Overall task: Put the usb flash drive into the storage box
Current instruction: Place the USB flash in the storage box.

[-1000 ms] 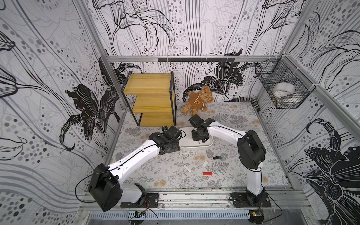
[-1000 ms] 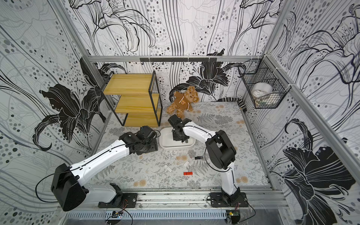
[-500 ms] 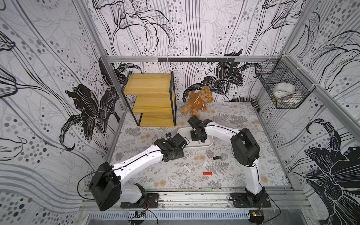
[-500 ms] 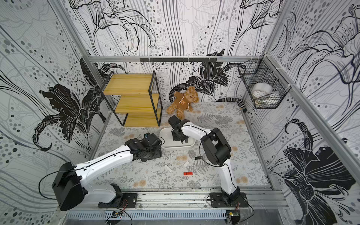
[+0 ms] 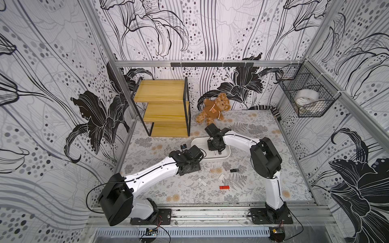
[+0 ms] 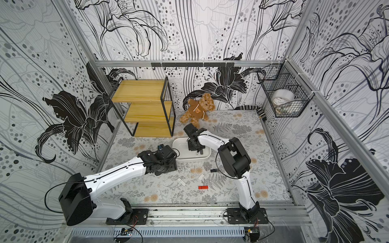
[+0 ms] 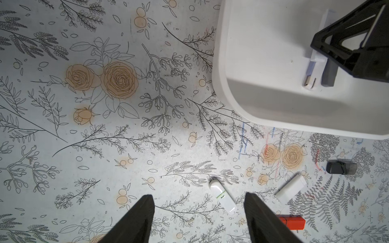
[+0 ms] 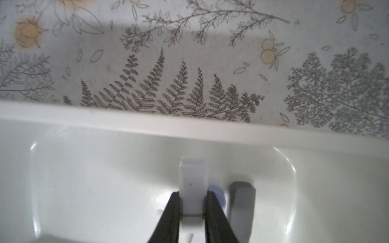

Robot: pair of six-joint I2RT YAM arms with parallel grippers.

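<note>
Looking at your right gripper (image 8: 192,197), you see its jaws clenched on the white rectangular plastic usb flash drive (image 8: 193,185), held inside the shallow white plastic storage box (image 8: 126,124), just beside a grey stick (image 8: 242,199). Your left gripper (image 7: 199,195) hangs spread wide above the floral table mat (image 7: 105,126), near a rounded white green-striped drive (image 7: 223,196).
</note>
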